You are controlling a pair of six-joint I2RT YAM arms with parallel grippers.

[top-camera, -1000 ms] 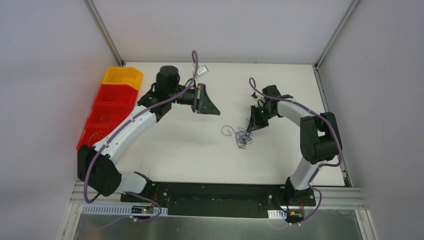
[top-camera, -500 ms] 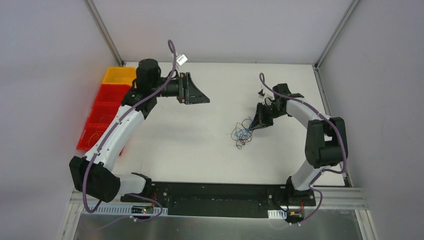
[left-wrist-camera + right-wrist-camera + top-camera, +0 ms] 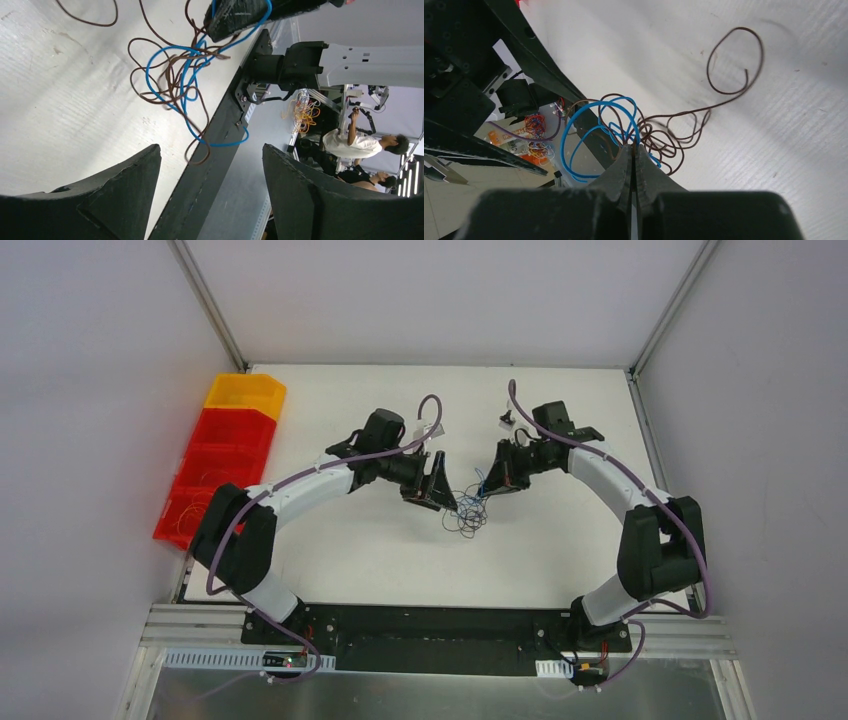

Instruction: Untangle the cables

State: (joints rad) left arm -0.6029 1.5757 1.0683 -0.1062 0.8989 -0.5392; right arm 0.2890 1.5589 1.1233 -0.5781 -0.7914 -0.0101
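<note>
My right gripper [image 3: 633, 156] is pressed fully closed, its two fingers meeting with no gap, and it pinches the cables [image 3: 634, 127] at the top of their knot: blue and dark brown strands sprout from right where the tips meet. My left gripper [image 3: 210, 150] is spread wide and has hold of nothing; its two black fingers [image 3: 125, 195] frame the tangle from just beside it, without touching it as far as I can tell. From above, the cables [image 3: 467, 516] sit near the middle of the table [image 3: 360, 550], between my two grippers, with my left gripper [image 3: 443, 498] on one side of them and my right gripper [image 3: 490, 483] on the other. One brown loop [image 3: 735, 60] trails away from the knot across the surface, casting a faint shadow. The table is white, finely ribbed, with a few small scuffs. A row of red bins [image 3: 212, 480] ends in a yellow bin [image 3: 246, 395] along its left edge. Pale grey walls close in the back and both sides, with metal posts [image 3: 205, 300] slanting up at the far corners, and a black base plate [image 3: 430, 625] carries my arms at the near edge. Past the table edge, my left wrist view shows a person in a white shirt [image 3: 350, 142] in the room beyond.
</note>
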